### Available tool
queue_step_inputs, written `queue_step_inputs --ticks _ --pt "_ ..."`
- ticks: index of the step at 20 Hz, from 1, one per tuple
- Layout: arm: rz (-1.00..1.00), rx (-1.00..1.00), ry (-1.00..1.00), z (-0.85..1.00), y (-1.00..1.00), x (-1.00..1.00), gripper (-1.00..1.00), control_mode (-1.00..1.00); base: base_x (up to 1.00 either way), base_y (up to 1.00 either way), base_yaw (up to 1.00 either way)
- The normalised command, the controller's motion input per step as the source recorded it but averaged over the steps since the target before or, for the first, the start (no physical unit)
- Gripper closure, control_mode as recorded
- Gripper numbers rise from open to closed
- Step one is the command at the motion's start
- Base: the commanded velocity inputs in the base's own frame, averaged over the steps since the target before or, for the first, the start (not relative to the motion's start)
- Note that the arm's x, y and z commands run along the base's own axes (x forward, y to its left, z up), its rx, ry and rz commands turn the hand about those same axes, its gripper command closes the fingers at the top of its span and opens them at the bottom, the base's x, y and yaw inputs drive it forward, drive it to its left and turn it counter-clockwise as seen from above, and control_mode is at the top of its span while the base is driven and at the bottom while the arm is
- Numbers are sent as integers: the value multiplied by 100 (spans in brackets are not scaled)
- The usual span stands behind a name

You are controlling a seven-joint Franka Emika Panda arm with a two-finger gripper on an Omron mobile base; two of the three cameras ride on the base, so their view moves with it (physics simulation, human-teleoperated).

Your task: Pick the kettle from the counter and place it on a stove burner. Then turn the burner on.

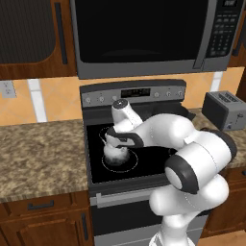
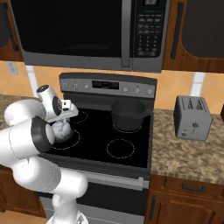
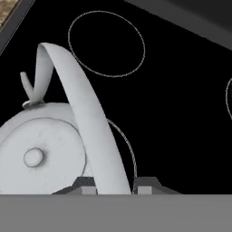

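Below my claw (image 3: 113, 188), the glossy black glass cooktop (image 3: 181, 77) is spreading out. The small shiny silver-grey kettle (image 3: 41, 149) is sitting on its largest white-ringed burner (image 1: 118, 161), directly beneath me. My narrowly parted fingertips (image 3: 84, 186) are flanking its thin arched handle (image 3: 86, 122).

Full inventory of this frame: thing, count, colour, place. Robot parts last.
Small round silver-grey kettle: 1, on the front-left burner ring, arched handle between the fingertips.
Glossy black glass cooktop: 1, four white rings.
Wide dark grey pot: 1, back right of cooktop.
Boxy grey toaster: 1, on counter right of stove.
Speckled brown granite counter: both sides of stove.
Dark microwave: 1, above stove.
Wooden cabinets: brown, above and below.
White wall outlet: 1, left backsplash.
Gripper: 1, dark tips either side of the kettle handle.
White arm: 1.
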Motion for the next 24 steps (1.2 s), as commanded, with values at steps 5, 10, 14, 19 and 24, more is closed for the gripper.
queue_step_inputs --ticks 5,10,14,19,24 --pt "0 0 -6 18 0 -9 -100 -100 0 0 0" --pt "0 0 -19 51 21 -5 -100 -100 0 0 0" --pt "0 0 -31 60 72 14 -100 -100 0 0 0" --pt "0 0 -36 50 100 67 -100 -100 0 0 0" --pt "-4 0 -25 42 100 100 -100 -100 0 0 0"
